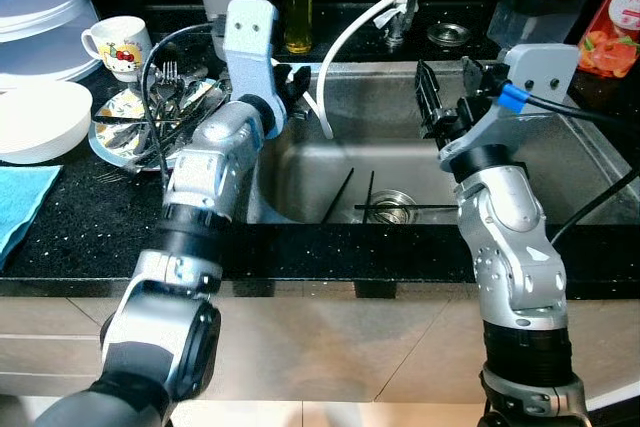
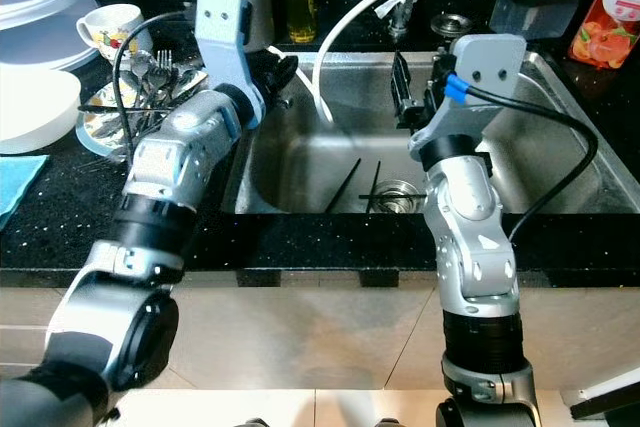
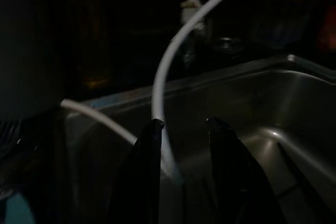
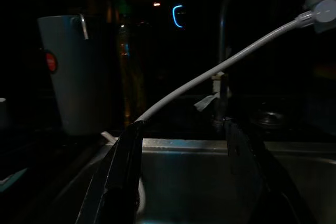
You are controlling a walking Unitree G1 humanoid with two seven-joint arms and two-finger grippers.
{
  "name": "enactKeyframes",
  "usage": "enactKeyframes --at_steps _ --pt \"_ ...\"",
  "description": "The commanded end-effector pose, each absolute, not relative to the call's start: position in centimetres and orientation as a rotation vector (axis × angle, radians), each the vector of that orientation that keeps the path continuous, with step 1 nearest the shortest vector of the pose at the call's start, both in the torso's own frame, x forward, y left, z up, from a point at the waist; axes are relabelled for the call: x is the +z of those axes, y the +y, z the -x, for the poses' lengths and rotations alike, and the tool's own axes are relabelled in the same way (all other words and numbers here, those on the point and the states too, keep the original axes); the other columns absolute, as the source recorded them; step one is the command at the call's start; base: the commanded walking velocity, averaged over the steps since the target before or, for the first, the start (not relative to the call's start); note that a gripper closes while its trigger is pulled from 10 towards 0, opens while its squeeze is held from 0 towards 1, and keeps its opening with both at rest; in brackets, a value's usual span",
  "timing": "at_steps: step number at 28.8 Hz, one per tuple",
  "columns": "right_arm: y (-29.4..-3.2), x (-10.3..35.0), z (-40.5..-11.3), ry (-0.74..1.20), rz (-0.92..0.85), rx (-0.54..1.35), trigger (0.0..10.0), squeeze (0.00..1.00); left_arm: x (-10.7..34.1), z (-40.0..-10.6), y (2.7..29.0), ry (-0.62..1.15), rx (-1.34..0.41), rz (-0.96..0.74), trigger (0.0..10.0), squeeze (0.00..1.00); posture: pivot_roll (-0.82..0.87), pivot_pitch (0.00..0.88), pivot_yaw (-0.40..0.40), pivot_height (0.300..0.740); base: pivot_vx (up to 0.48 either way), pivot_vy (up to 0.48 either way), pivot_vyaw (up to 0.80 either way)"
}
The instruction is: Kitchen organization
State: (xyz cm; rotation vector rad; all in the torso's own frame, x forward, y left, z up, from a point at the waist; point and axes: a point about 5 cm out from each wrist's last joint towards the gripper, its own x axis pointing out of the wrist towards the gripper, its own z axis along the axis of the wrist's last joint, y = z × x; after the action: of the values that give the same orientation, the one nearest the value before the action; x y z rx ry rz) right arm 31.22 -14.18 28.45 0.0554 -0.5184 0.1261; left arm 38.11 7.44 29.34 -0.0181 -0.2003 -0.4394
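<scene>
While both arms reach over the sink (image 1: 560,162) | chopsticks (image 1: 400,207) lie on its floor, one crosswise 9-to-3, two running 12-to-6 | left gripper (image 3: 184,129) fingers narrowly parted beside white hose (image 3: 173,61) | right gripper (image 4: 181,129) spread wide | head views add forks (image 1: 170,87) on plate (image 1: 115,142), 10 o'clock.

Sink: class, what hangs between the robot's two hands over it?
A white hose hangs between the left hand and right hand, seen in both eye views.
</scene>
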Motion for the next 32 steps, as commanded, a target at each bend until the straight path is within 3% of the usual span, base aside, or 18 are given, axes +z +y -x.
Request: enactKeyframes --at_steps 1,5,7,10,15,26,32 --pt "-13.6 28.7 -30.8 -0.542 -0.055 0.148 10.0 0.00 28.8 -37.7 7.2 -0.174 -0.452 0.058 10.0 0.00 0.04 0.108 0.057 0.740 0.000 0.000 0.00" --pt "-13.2 28.4 -30.7 -0.537 -0.065 0.161 10.0 0.00 27.2 -37.2 7.3 -0.070 -0.447 0.118 10.0 0.00 0.05 0.111 0.056 0.740 0.000 0.000 0.00" --pt "-13.1 28.4 -30.7 -0.534 -0.073 0.158 10.0 0.00 26.5 -37.2 7.4 -0.044 -0.419 0.036 10.0 0.00 0.05 0.107 0.055 0.740 0.000 0.000 0.00" --pt "-13.0 28.3 -30.7 -0.538 -0.077 0.158 10.0 0.00 26.1 -37.0 7.5 -0.079 -0.386 -0.109 10.0 0.00 0.06 0.107 0.055 0.740 0.000 0.000 0.00" --pt "-13.1 28.3 -30.9 -0.541 -0.078 0.154 10.0 0.00 25.9 -36.7 7.3 -0.100 -0.366 -0.175 10.0 0.00 0.06 0.092 0.054 0.740 0.000 0.000 0.00" --pt "-13.5 28.5 -31.1 -0.553 -0.077 0.136 10.0 0.00 26.0 -36.3 6.3 -0.082 -0.400 -0.194 10.0 0.00 0.08 0.063 0.056 0.740 0.000 0.000 0.00" --pt "-13.8 28.4 -31.2 -0.560 -0.072 0.121 10.0 0.00 26.1 -37.1 7.6 -0.075 -0.319 -0.278 10.0 0.00 0.09 0.054 0.059 0.740 0.000 0.000 0.00"
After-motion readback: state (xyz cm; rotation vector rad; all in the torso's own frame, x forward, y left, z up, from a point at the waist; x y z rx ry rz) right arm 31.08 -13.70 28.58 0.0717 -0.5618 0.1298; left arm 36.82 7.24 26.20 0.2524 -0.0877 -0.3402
